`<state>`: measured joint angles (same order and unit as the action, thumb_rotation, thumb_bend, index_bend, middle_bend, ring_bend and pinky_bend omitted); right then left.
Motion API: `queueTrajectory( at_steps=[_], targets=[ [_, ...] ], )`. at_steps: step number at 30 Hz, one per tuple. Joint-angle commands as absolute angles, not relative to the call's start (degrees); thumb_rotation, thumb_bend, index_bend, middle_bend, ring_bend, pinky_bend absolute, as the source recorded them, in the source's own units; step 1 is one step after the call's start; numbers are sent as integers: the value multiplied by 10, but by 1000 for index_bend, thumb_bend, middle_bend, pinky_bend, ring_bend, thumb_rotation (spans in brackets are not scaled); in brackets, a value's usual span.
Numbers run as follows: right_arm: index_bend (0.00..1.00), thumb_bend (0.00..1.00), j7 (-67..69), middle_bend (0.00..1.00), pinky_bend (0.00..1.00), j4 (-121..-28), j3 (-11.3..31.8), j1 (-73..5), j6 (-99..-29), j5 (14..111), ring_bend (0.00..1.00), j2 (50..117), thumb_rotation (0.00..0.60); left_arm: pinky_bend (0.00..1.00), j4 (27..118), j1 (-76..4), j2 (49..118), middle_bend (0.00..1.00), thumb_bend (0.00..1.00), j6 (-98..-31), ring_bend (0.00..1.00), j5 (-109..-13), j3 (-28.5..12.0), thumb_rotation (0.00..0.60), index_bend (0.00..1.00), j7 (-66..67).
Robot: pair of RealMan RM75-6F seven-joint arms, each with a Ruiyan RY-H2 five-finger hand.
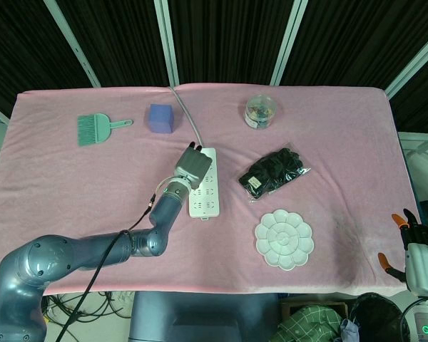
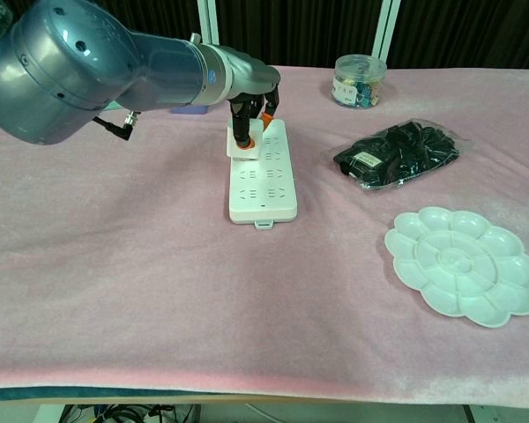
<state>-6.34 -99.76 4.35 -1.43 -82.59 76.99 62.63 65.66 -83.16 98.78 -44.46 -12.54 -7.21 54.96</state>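
the left hand [image 2: 254,110] pinches a white plug [image 2: 243,146] just above the far end of the power strip [image 2: 263,181], whose long axis runs toward the desk's near edge.

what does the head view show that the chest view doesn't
Only the head view shows the right hand, idle off the table's right edge, fingers apart and holding nothing. It also shows the green brush whole and the grey cable running back from the power strip.

Only the chest view shows the left hand's fingertips pinching a small white piece at the strip's far end.

Both show the left hand, the white power strip, the blue cube, the clear jar, the black bag and the flower-shaped palette.
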Motion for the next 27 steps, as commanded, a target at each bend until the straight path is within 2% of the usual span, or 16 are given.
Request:
queueTrajectory(
  at_steps=[1,6,22,27],
  targets=[
    [149,203,-63,37,136,-998,43,-14,-826,770,170,626,600,144,651,-829,991,568,577,-442,150,-128,-71,600,576,548],
    [149,203,-64,37,136,-998,44,-14,-826,769,170,626,600,202,638,-822,999,571,576,-433,159,-145,-73,600,577,533],
    [149,202,-61,37,136,-998,43,-14,-825,770,170,625,600,204,595,-811,1031,584,577,-410,168,-187,-74,600,590,505],
    [149,203,-60,37,136,-998,43,-14,-824,769,170,625,600,233,591,-809,1035,593,578,-407,179,-194,-71,600,600,506]
  ],
)
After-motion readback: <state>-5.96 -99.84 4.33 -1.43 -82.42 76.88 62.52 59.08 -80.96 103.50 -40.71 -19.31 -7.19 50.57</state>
